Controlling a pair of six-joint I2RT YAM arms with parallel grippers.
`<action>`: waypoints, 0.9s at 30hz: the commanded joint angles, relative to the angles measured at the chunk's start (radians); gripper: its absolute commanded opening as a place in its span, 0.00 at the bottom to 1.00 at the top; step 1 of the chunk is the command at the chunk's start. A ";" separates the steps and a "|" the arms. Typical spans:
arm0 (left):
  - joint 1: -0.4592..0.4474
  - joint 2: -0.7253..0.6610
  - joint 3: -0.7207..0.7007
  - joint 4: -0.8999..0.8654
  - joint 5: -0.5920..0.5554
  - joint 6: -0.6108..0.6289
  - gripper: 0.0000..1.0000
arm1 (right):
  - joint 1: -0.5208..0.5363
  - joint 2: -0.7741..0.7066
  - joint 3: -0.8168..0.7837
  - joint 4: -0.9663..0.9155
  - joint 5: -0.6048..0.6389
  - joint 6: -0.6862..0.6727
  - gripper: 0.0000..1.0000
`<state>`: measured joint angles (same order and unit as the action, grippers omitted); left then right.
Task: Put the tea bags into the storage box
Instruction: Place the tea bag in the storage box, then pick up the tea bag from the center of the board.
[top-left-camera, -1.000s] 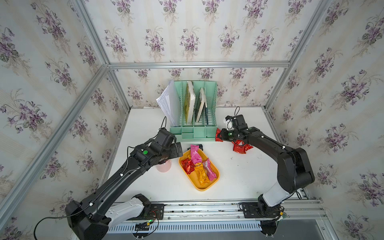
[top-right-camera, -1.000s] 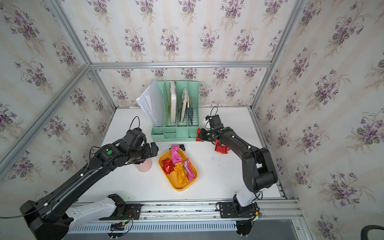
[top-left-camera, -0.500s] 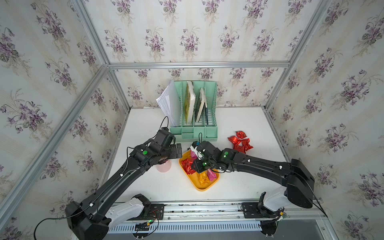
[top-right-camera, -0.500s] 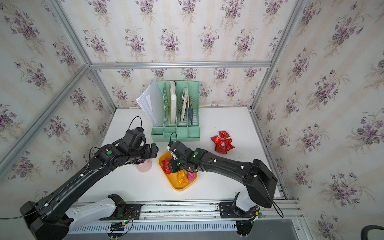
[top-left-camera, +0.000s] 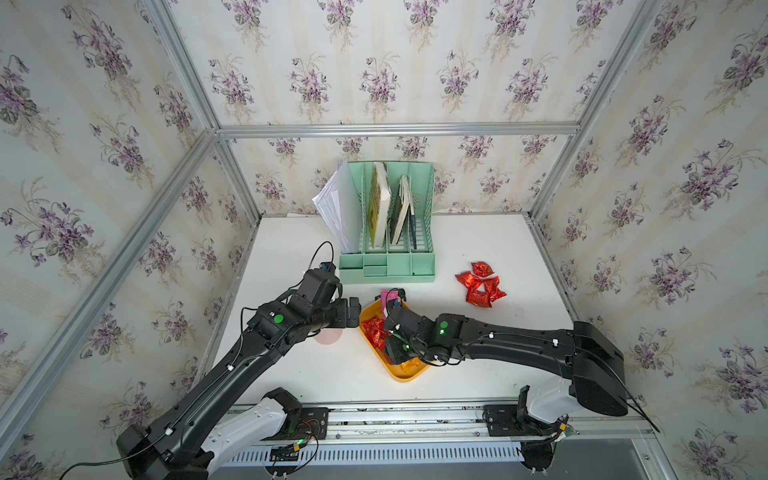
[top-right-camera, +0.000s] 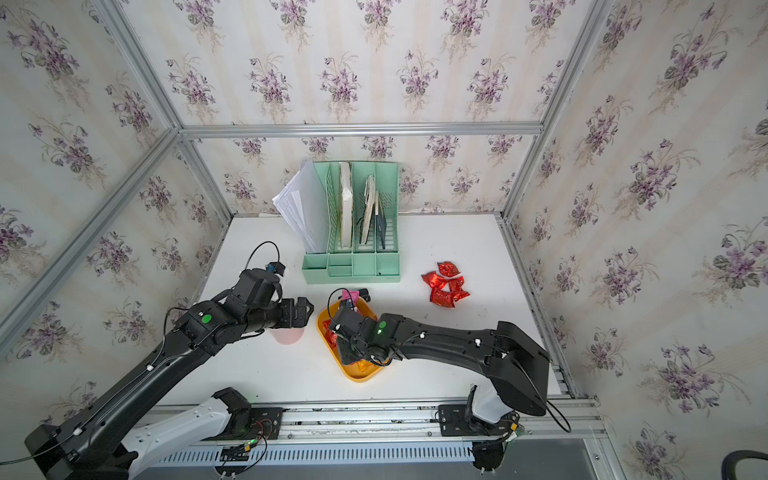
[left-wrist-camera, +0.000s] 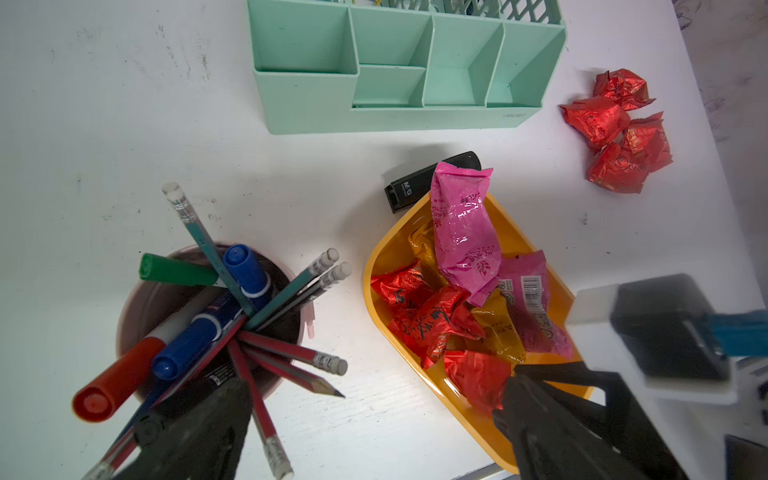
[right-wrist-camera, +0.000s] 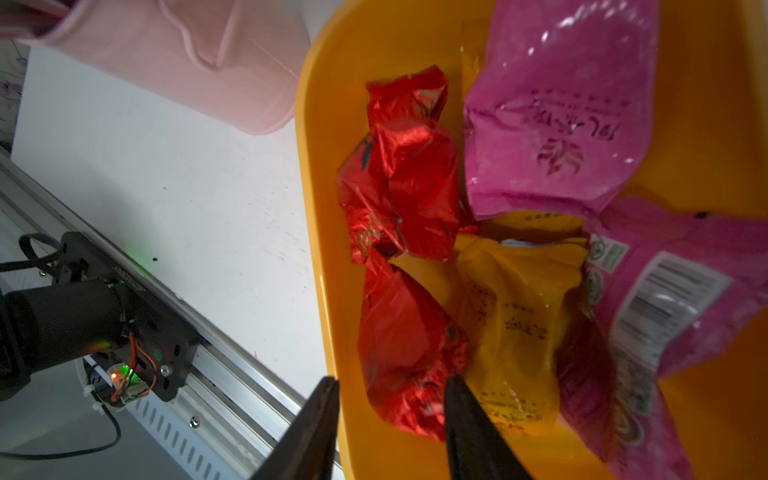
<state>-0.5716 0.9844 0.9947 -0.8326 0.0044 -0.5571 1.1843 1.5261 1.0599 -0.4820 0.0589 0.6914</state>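
The right pincer (top-left-camera: 394, 351) is seen in both top views lowered over the shallow yellow-orange plastic storage box (top-left-camera: 409, 376), set on the white tabletop (top-left-camera: 498, 249); how its jaws stand cannot be told from there. The left pincer (top-left-camera: 353, 311) is held just beside the box, above a pink plastic pen cup (top-left-camera: 328, 336). A small cluster of crinkled red foil tea bags (top-left-camera: 480, 284) is left on the tabletop, well apart from the box, on the right arm's side of the mint-green plastic file organizer (top-left-camera: 386, 266). In the left wrist view the left pincer (left-wrist-camera: 374, 390) is shown spread wide and empty. The box (left-wrist-camera: 374, 257) is found loaded with red, pink and orange-yellow sachets, one long pink sachet (left-wrist-camera: 461, 232) being propped over one end of the rim. About four red bags (left-wrist-camera: 619, 129) are counted outside. In the right wrist view the right pincer (right-wrist-camera: 390, 384) is shown with its jaws apart astride a red sachet (right-wrist-camera: 407, 345) that lies in the box (right-wrist-camera: 316, 166). A gap is visible on one side, so that bag is judged to lie free. The task is judged well past halfway: most bags are stored, and the red cluster has yet to be carried over.
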 joint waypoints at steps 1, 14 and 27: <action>0.001 0.016 -0.001 0.025 0.008 0.023 0.99 | -0.013 -0.028 0.026 -0.031 0.085 -0.007 0.65; 0.000 0.204 0.114 0.138 -0.007 -0.048 0.99 | -0.695 -0.109 0.042 -0.138 0.006 -0.035 0.68; 0.000 0.342 0.172 0.176 -0.018 -0.082 0.99 | -1.045 0.018 -0.089 0.024 -0.254 0.110 0.69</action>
<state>-0.5716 1.3098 1.1450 -0.6750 -0.0013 -0.6384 0.1448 1.5311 0.9787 -0.5198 -0.0998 0.7162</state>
